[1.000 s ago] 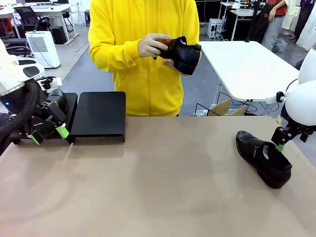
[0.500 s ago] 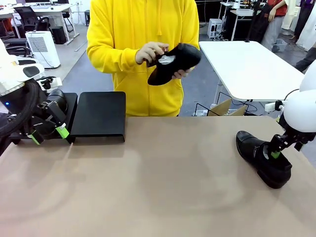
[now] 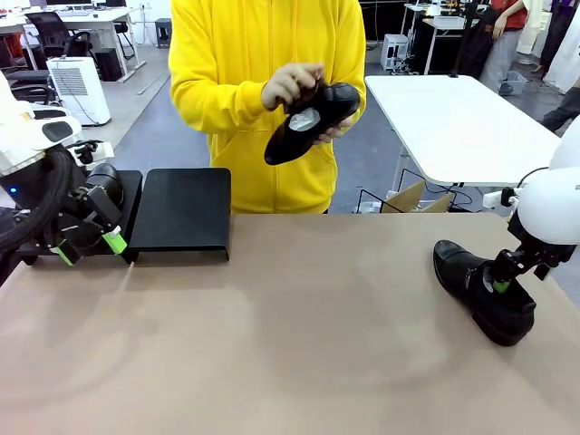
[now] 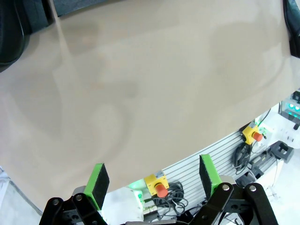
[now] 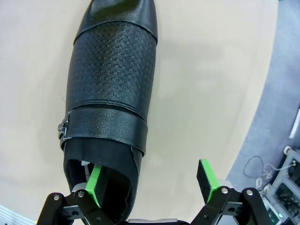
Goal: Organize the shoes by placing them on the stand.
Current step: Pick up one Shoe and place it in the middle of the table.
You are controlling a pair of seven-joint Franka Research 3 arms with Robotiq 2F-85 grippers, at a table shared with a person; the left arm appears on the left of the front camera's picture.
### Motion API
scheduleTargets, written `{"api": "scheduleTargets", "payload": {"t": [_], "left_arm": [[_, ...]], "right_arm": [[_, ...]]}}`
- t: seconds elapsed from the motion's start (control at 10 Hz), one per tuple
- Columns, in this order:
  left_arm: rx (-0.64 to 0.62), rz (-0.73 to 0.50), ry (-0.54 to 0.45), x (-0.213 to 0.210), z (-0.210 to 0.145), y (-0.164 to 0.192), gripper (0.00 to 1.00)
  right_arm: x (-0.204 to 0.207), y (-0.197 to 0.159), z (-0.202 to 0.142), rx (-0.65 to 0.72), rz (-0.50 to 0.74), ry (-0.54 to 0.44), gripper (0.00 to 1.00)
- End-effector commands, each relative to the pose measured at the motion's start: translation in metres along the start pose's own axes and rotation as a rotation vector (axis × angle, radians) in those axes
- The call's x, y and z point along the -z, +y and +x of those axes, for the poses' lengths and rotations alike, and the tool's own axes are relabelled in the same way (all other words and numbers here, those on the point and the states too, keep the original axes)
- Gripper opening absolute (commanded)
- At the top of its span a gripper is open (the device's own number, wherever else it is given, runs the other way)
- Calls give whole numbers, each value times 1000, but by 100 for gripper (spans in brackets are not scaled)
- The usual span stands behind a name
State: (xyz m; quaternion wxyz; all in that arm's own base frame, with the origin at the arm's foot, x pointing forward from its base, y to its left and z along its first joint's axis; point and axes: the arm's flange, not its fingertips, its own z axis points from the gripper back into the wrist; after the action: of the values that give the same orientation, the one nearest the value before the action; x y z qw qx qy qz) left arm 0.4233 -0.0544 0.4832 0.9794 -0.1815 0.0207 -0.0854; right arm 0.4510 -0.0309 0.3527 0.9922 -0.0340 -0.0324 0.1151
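One glossy black shoe (image 3: 478, 292) lies on the right of the table, toe towards the far left. My right gripper (image 3: 498, 283) is down at its heel end and open. In the right wrist view that shoe (image 5: 110, 89) fills the middle; one green finger (image 5: 95, 185) is inside its opening, the other finger (image 5: 206, 180) is outside over the bare table. The person in a yellow hoodie holds a second shoe (image 3: 313, 122) in both hands above the far edge. The black stand (image 3: 181, 213) sits at the far left. My left gripper (image 3: 86, 245) hangs open beside it, holding nothing (image 4: 153, 178).
The tan table (image 3: 290, 344) stretches wide between the stand and the right-hand shoe. The left platform of the stand (image 3: 133, 186) is partly hidden behind my left arm. A white table (image 3: 453, 118) stands beyond the far right edge.
My right gripper has come down and leftward onto the shoe's heel opening. The person has turned the held shoe over, toe now pointing up-right. The left arm has not moved.
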Motion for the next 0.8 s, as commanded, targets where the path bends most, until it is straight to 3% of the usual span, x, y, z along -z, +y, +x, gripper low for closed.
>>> {"api": "scheduleTargets", "payload": {"t": [0.0, 0.2, 0.6, 0.7], "left_arm": [[3, -7, -1, -1, -2, 1, 100], [3, -7, -1, -1, -2, 1, 100], [3, -7, -1, -1, -2, 1, 100], [3, -7, -1, -1, -2, 1, 100]], "right_arm": [[12, -4, 2, -23, 40, -22, 100], [16, -6, 3, -32, 33, -28, 95], [16, -9, 2, -19, 23, -26, 15], [16, -10, 2, -15, 23, -24, 0]]}}
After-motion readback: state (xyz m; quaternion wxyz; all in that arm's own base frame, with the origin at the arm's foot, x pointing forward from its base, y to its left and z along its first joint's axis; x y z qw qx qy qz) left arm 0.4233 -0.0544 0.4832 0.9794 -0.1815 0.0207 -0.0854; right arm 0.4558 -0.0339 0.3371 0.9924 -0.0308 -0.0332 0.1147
